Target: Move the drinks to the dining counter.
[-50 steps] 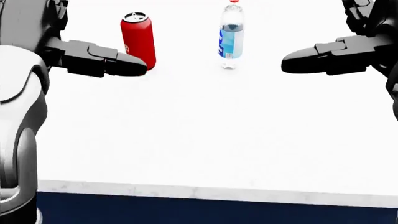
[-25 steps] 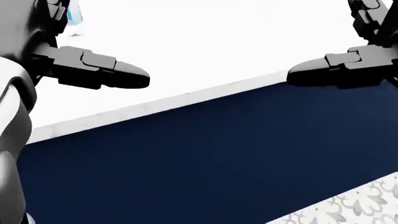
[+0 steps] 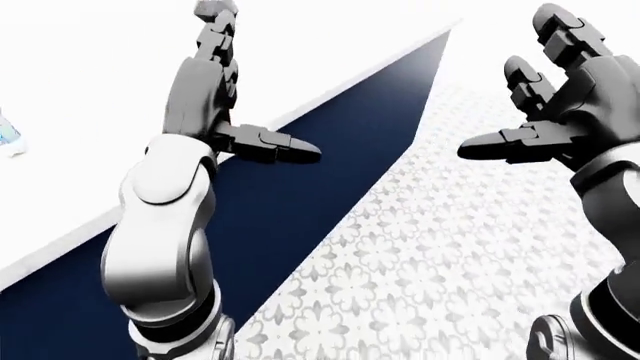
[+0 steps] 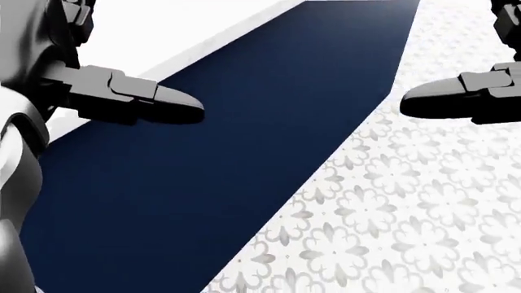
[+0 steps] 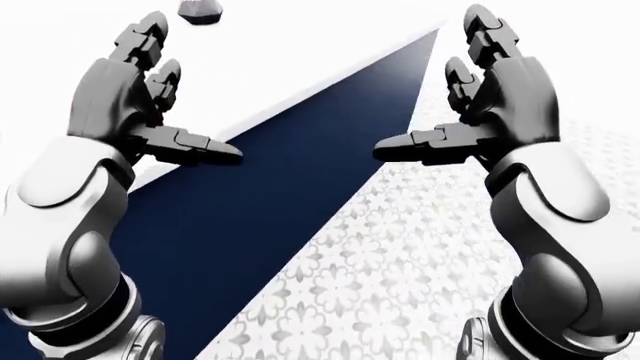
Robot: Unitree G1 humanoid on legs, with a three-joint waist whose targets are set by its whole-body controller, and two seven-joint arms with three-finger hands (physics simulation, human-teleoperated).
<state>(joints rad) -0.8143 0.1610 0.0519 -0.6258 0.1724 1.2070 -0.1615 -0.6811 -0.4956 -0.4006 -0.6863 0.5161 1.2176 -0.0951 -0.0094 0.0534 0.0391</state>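
Only a sliver of the clear water bottle [image 3: 6, 139] with its blue label shows, at the far left edge of the left-eye view, standing on the white counter top [image 3: 90, 67]. The red can is out of sight in every view. My left hand [image 3: 250, 90] is raised over the counter's edge, fingers spread and empty. My right hand [image 3: 520, 97] is held up over the floor, also open and holding nothing. Both thumbs poke into the head view as dark shapes.
The counter's navy side panel [image 4: 244, 152] runs diagonally from lower left to upper right. To its right lies pale floor [image 4: 407, 220] tiled with a grey floral pattern. The grey counter rim [image 3: 330, 90] borders the white top.
The whole picture has swung: the camera turned right, away from the counter. The can and bottle slid out of the head view, and the navy panel and tiled floor came in. Both hands stay open.
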